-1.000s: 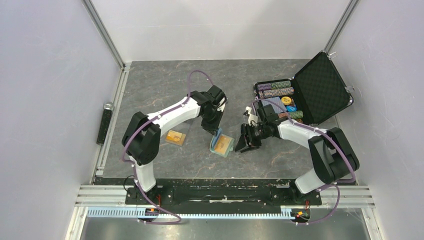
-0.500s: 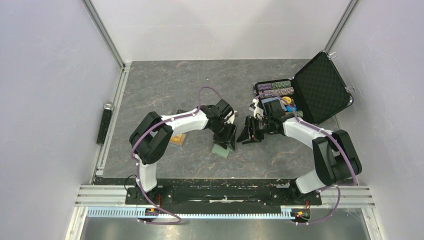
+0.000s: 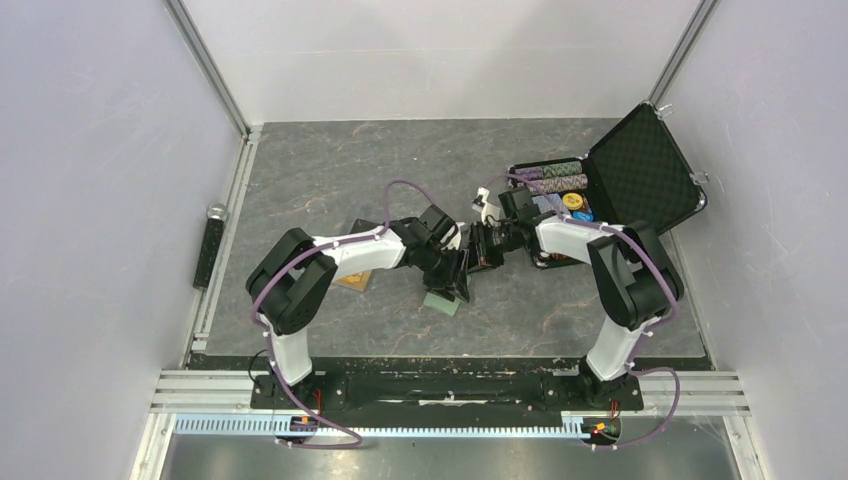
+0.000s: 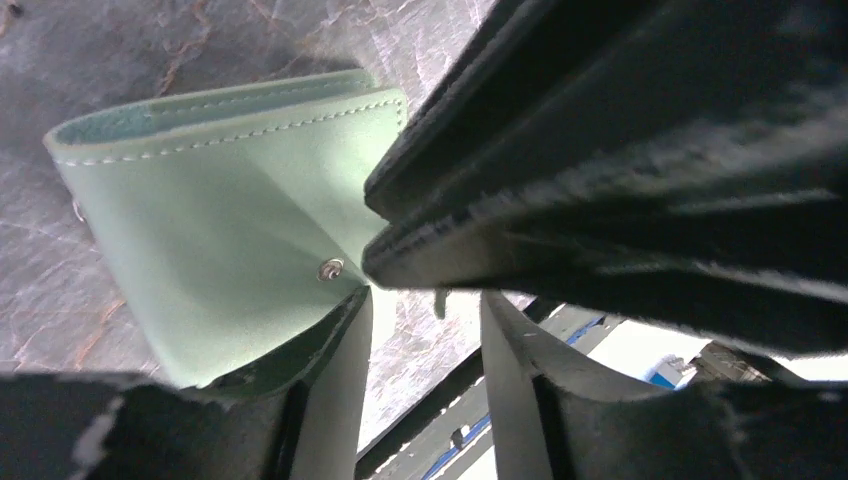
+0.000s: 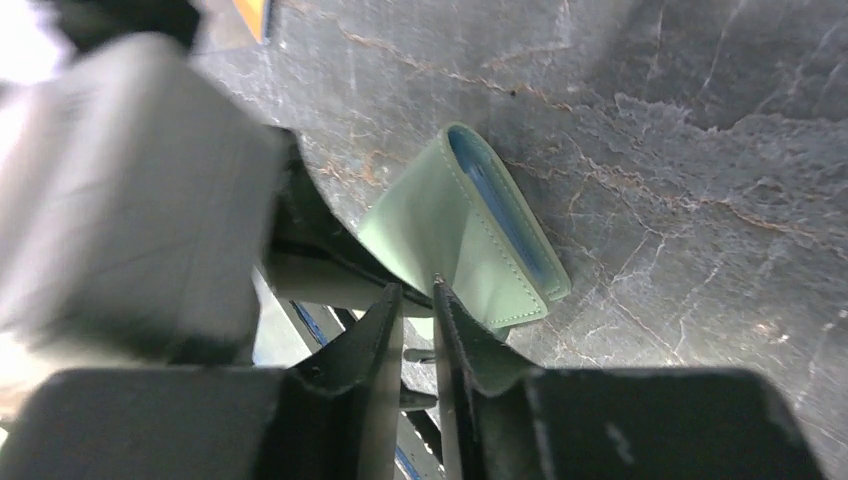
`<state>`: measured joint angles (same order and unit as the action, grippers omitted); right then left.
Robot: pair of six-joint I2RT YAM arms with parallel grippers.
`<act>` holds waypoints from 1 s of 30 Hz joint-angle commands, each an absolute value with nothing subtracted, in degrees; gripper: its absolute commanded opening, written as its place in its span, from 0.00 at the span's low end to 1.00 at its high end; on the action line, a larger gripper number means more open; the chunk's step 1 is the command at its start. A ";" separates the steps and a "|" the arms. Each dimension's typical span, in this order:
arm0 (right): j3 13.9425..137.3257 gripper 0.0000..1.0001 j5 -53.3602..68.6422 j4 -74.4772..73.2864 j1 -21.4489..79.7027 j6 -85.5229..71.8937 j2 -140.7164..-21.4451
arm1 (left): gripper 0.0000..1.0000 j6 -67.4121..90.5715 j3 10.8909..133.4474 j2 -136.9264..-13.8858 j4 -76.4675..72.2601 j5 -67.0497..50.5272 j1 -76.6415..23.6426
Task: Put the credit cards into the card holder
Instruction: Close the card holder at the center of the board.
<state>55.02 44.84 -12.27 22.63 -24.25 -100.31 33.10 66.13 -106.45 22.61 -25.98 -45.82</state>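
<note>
The card holder (image 3: 440, 300) is a pale green wallet, folded and standing like a tent on the grey table. It shows in the left wrist view (image 4: 230, 220) and, with its blue lining, in the right wrist view (image 5: 470, 230). My left gripper (image 3: 458, 280) is open at the wallet, and the cover lies against the outside of one finger (image 4: 330, 400). My right gripper (image 3: 478, 250) is closed to a thin gap, its tips (image 5: 413, 288) on the cover's lower edge. Orange-gold credit cards (image 3: 352, 280) lie to the left, partly under my left arm.
An open black hard case (image 3: 640, 180) with rows of poker chips (image 3: 560, 180) stands at the back right, just behind my right arm. A dark flat thing (image 3: 358, 224) lies beside my left forearm. A black bar (image 3: 210, 245) sits on the left rail.
The wallet went from lying open to folded and tilted up. My left gripper moved right to it. My right gripper swung left to meet it and closed from partly open to a thin gap.
</note>
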 commanded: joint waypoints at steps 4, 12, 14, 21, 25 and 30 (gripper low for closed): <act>52.82 0.12 41.32 -11.70 23.53 -21.46 -102.40 | 0.47 37.03 63.72 -99.99 17.89 -25.05 -45.12; 50.21 0.11 39.21 -12.42 23.51 -19.80 -101.80 | 0.43 38.54 61.61 -96.85 14.83 -23.09 -44.12; 50.10 0.11 39.11 -12.44 23.55 -19.81 -101.80 | 0.40 38.33 61.81 -97.42 15.17 -23.35 -44.12; 49.93 0.11 39.24 -12.51 23.51 -19.72 -101.91 | 0.38 37.81 61.96 -98.58 15.90 -22.71 -44.17; 49.74 0.11 39.29 -12.48 23.54 -19.78 -101.78 | 0.36 37.33 62.51 -99.65 15.82 -22.84 -44.17; 49.52 0.11 39.33 -12.71 23.54 -19.77 -101.61 | 0.33 36.83 63.68 -101.13 15.88 -23.13 -44.12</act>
<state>49.95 40.12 -12.91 23.53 -20.95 -102.41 36.47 61.87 -99.79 16.97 -23.59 -44.16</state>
